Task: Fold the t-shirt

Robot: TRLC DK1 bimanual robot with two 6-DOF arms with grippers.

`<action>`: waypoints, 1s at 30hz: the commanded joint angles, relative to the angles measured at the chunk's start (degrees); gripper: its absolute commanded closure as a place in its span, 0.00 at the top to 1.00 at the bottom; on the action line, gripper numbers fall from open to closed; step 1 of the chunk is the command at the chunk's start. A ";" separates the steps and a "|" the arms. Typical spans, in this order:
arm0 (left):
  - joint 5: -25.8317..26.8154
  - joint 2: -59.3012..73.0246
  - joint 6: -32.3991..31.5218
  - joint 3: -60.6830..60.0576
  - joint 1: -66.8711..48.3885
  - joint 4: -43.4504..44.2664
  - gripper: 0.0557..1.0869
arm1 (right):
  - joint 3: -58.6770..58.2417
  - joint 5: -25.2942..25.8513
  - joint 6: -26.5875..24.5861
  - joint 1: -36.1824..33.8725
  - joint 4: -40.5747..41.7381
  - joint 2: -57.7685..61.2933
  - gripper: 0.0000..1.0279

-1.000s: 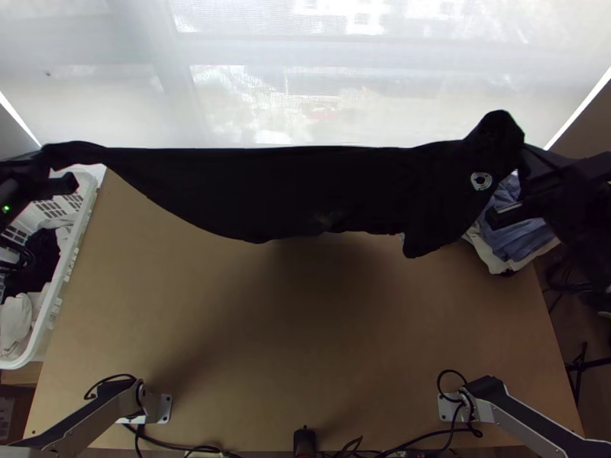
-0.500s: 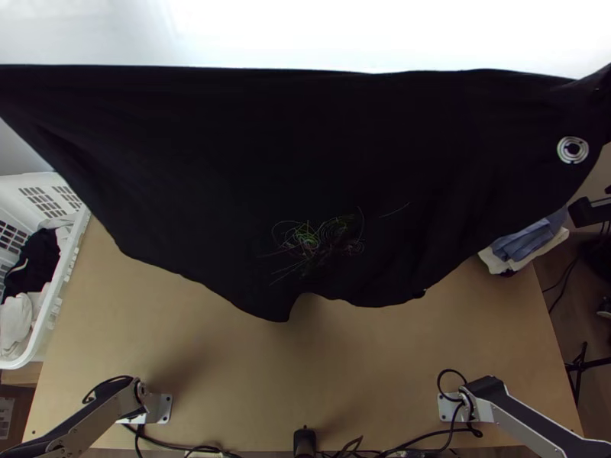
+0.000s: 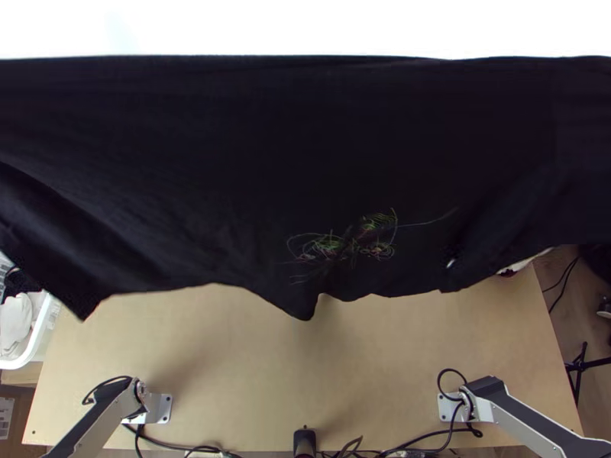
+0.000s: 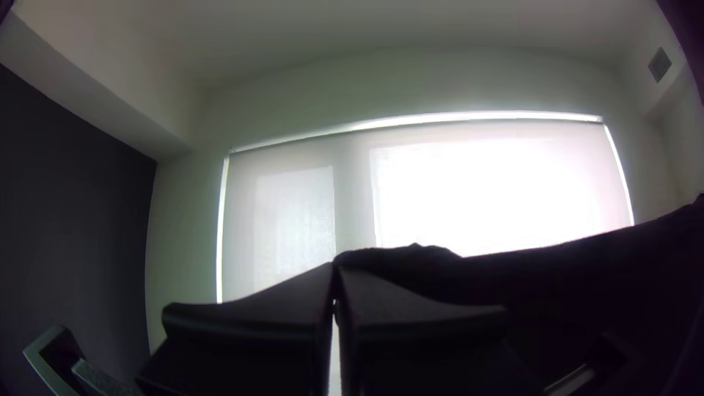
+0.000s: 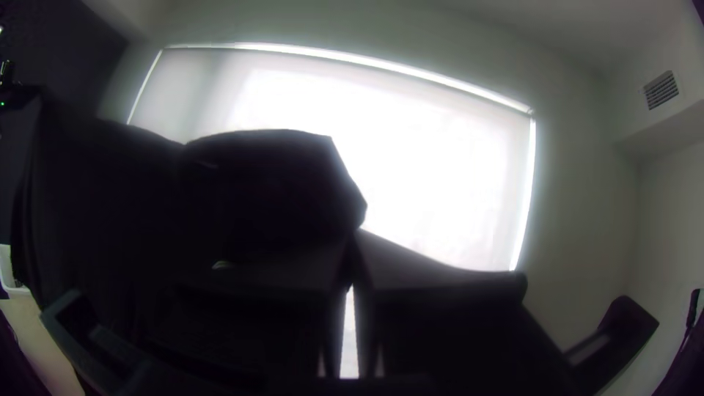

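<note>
Closed on the black t-shirt (image 3: 229, 153) with both the left tool (image 4: 335, 268) and the right tool (image 5: 356, 235). Hanging wide across the top view's upper half (creased towards the left), with an uneven lower edge. Below that, showing counter (image 3: 305, 382) down to the arms' bases, beside a white basket (image 3: 38, 343) at lower left.

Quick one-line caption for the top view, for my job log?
Black t-shirt held spread in the air over the wooden table, colourful line print showing, white basket at the left edge.
</note>
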 commanded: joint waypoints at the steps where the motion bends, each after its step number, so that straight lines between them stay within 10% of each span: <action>1: 0.79 -4.82 7.77 -1.03 -3.86 0.24 0.03 | 3.75 -0.12 -3.32 -0.78 -0.42 -1.25 0.03; 17: 1.15 -11.32 11.55 -4.73 -7.12 -3.01 0.03 | -0.30 -6.18 -2.08 -10.80 -1.74 -10.65 0.03; 30: 3.43 -16.51 9.18 -40.59 -8.17 1.91 0.03 | -38.62 -7.32 6.00 -8.16 12.76 -15.49 0.03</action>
